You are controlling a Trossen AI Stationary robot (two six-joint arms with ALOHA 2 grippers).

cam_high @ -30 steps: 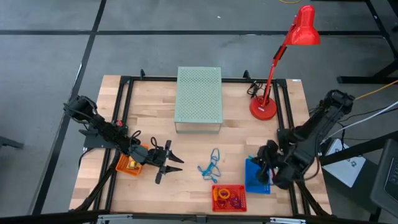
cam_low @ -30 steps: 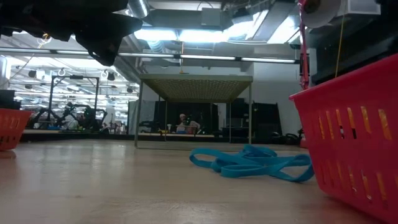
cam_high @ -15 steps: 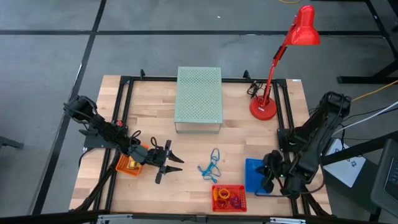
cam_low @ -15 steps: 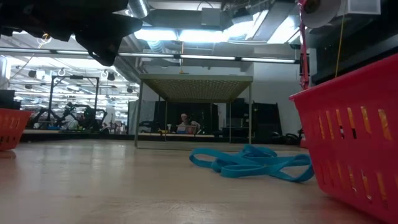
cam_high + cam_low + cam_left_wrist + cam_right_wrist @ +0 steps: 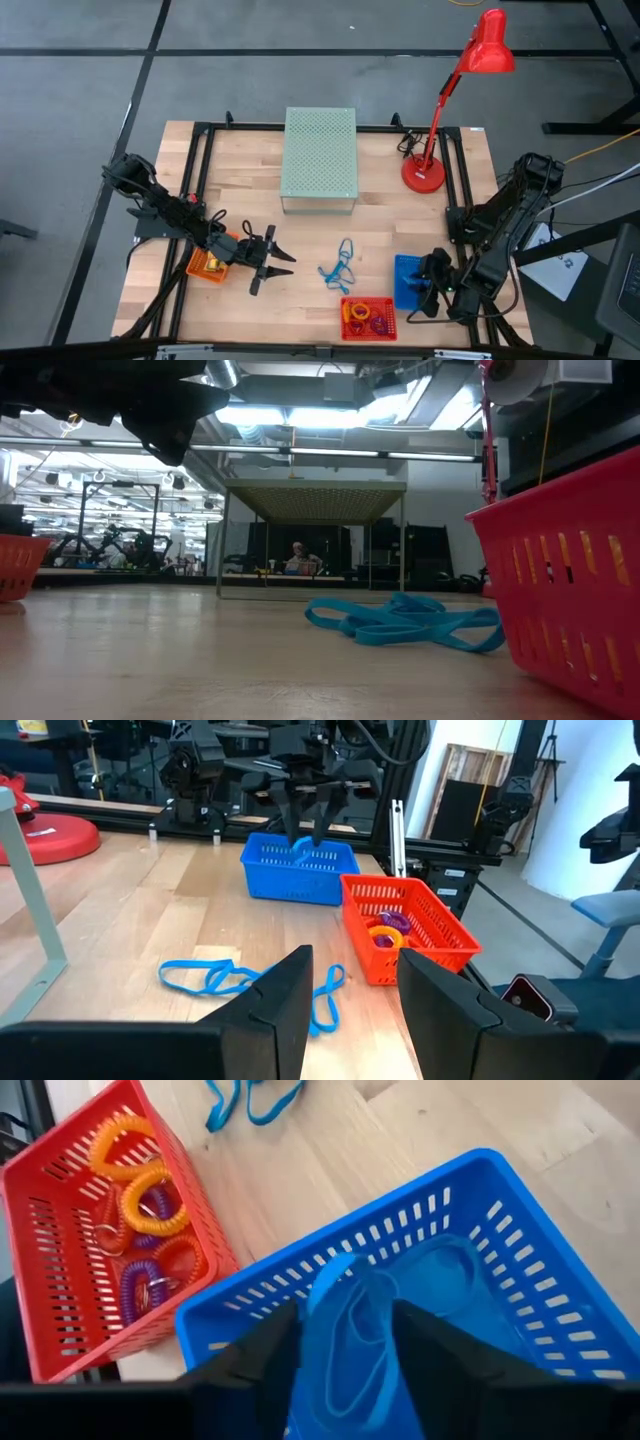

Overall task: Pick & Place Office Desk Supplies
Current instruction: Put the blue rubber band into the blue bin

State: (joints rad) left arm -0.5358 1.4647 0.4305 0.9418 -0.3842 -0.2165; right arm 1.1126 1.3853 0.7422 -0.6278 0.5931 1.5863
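Since a sec ago the right arm has slid toward the bottom edge of the high view, its right gripper [image 5: 432, 293] now over the near edge of the blue basket [image 5: 410, 281]; left arm hasn't budged. Right wrist view: fingers apart w/ a blue loop [image 5: 345, 1330] hanging between them above the basket, so it looks mid-drop, not clamped. Nearest the frame's bottom, the red basket [image 5: 367, 318] holds the orange and purple ring clips [image 5: 140, 1190]. Just above it, centre frame, the loose blue loops [image 5: 337, 264] lie tangled on the table [image 5: 300, 240], apart from both baskets. At lower left, the left gripper [image 5: 274, 259] waits w/ fingers spread beside the orange basket [image 5: 205, 265], yellow pieces inside. Farther back: green perforated box [image 5: 320, 157], red lamp [image 5: 440, 110] at upper right. Risk: loop may snag a finger and drag out when the arm lifts, or drape over the basket's rim.
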